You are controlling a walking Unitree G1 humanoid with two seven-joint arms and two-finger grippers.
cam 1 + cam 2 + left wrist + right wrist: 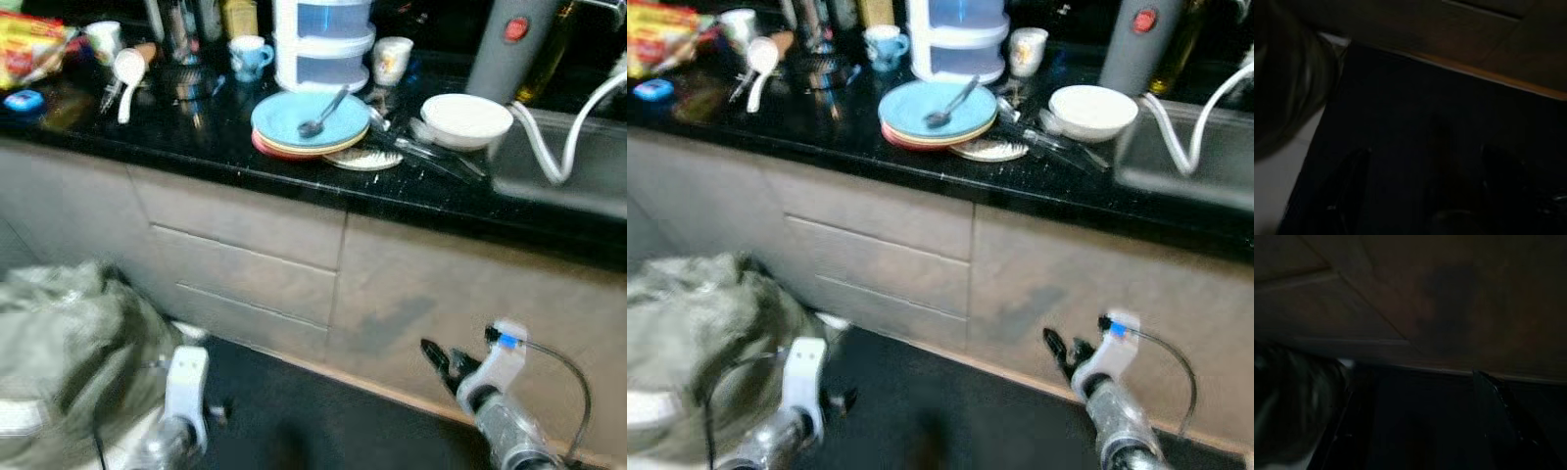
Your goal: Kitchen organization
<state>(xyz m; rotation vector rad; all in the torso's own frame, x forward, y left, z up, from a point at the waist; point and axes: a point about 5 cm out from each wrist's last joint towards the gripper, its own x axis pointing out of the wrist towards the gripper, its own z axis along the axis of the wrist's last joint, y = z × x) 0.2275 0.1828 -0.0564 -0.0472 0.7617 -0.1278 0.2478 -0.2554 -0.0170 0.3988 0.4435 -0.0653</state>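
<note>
A black counter [196, 147] carries a stack of plates [312, 132], a light blue one on top with a spoon [321, 113] lying in it. A white bowl [466, 119] stands to their right, next to the sink [578, 171]. Behind them are a blue mug [250, 57], a white mug [392, 59] and a white and blue stacked container [323, 39]. Dark utensils [431, 152] lie between plates and bowl. Both arms hang low before the cabinet fronts: my left gripper [217, 409] over the dark floor, my right gripper [434, 354] near the cabinet's base. Both wrist views are very dark.
A grey-green crumpled bag or cloth [69, 343] lies on the floor at my left. A white ladle [127, 70], a yellow and red packet [29, 49] and a small blue thing [24, 101] sit at the counter's left. A grey bottle [509, 44] and white hose [554, 147] are by the sink.
</note>
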